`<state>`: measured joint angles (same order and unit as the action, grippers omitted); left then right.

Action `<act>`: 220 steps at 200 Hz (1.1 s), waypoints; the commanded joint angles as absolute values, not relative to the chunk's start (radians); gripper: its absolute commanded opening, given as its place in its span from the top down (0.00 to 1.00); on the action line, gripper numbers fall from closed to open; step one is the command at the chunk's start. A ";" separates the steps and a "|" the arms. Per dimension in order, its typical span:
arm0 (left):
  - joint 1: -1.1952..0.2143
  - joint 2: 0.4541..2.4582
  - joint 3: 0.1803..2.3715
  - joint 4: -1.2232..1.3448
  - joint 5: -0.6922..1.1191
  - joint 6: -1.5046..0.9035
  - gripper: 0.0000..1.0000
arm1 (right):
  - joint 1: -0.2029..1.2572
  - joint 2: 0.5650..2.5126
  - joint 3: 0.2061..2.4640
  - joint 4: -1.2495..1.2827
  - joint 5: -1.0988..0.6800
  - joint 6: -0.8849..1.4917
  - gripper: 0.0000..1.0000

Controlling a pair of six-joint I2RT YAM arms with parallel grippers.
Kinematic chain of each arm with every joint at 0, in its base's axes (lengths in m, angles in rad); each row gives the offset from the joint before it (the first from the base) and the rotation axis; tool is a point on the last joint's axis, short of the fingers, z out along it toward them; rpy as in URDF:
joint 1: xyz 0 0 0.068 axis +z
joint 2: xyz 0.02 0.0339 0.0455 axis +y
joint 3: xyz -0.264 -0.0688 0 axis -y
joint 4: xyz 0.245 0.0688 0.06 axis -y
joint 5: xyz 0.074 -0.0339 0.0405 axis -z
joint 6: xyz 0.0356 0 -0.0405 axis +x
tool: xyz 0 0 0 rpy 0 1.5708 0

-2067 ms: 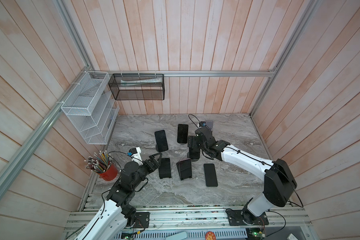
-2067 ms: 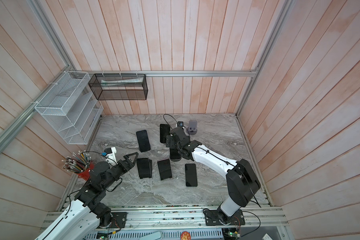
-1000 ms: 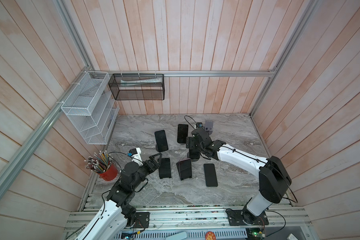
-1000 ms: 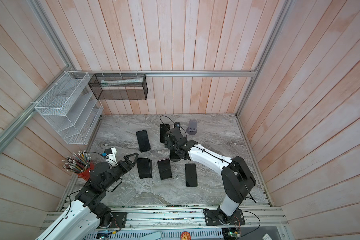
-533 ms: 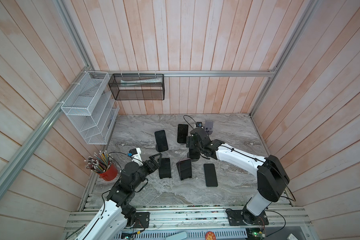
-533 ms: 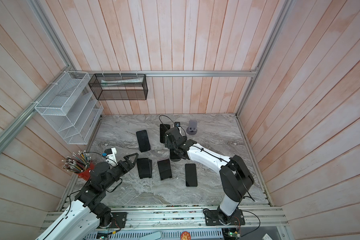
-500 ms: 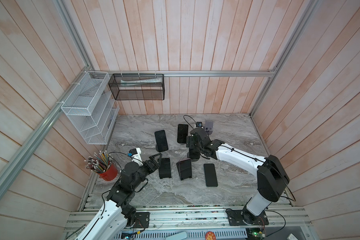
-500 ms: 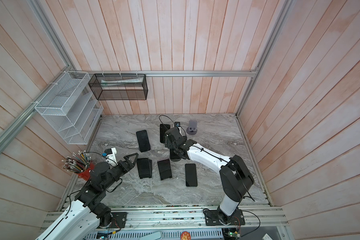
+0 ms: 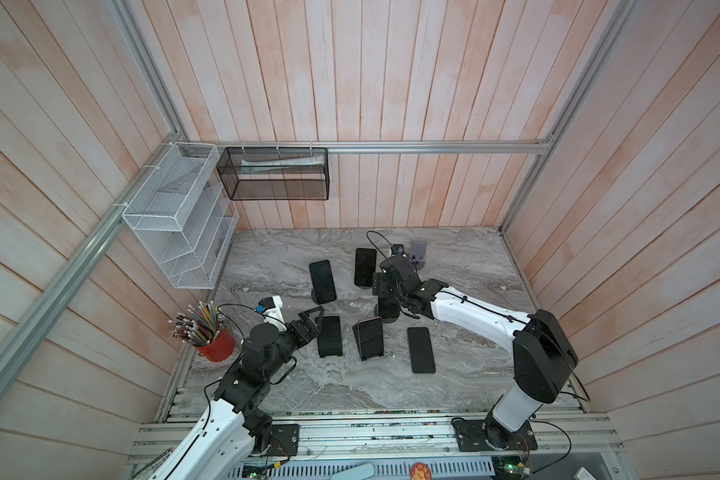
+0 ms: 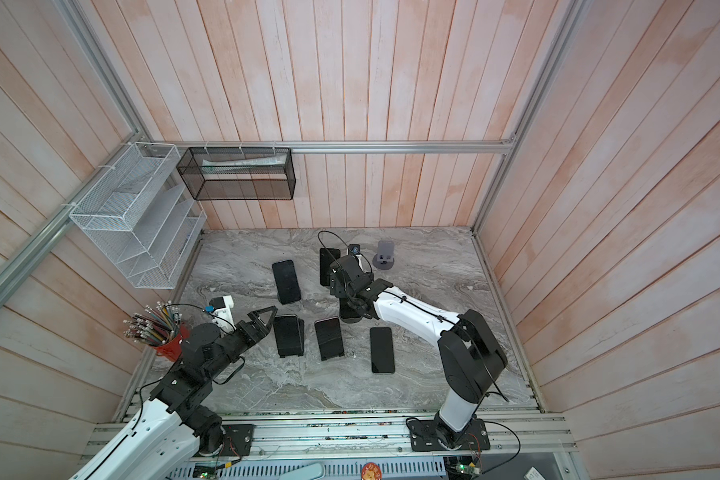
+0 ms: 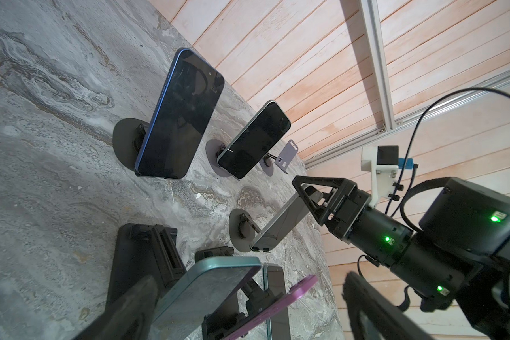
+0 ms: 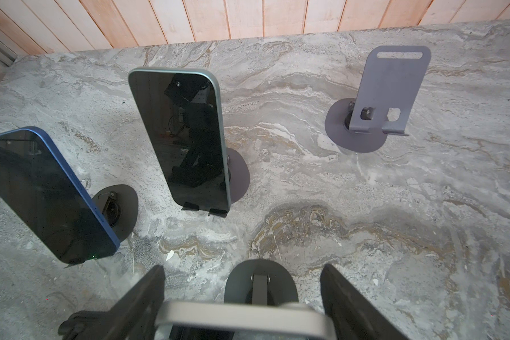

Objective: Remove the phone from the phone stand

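A pale-edged phone [image 12: 242, 319] leans on a dark round-based phone stand [image 12: 259, 279] mid-table. My right gripper [image 12: 242, 266] comes down over its top end, one finger beside each long side, still open around the phone. Both top views show the phone [image 9: 388, 307] [image 10: 347, 307] under the right gripper [image 9: 385, 286]. From the left wrist view, the phone [image 11: 280, 226] still rests on its stand [image 11: 239, 232]. My left gripper [image 9: 308, 328] [image 11: 248, 294] stands open and empty just left of a teal phone [image 11: 206, 282] on a black stand.
A blue phone [image 9: 322, 281] and another phone [image 9: 365, 266] stand on stands farther back, beside an empty grey stand [image 9: 418, 253]. A purple phone [image 9: 368, 336] sits on a black stand; one phone [image 9: 420, 349] lies flat. A red pencil cup [image 9: 213, 340] is at the left edge.
My right gripper has shifted slightly back and left over the middle phone's top, and its jaws have narrowed a little but are still open around the phone. The left arm has not moved.
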<state>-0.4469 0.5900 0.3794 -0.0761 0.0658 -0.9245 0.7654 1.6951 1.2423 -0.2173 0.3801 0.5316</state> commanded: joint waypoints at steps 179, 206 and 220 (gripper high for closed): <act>-0.443 0.584 0.393 -0.118 0.041 -0.902 0.00 | 0.776 1.714 1.225 -0.225 0.368 0.522 0.21; -0.442 0.582 0.394 -0.112 0.040 -0.898 0.00 | 0.776 1.710 1.218 -0.231 0.376 0.512 0.23; -0.443 0.584 0.401 -0.115 0.041 -0.899 0.00 | 0.776 1.705 1.214 -0.230 0.373 0.511 0.24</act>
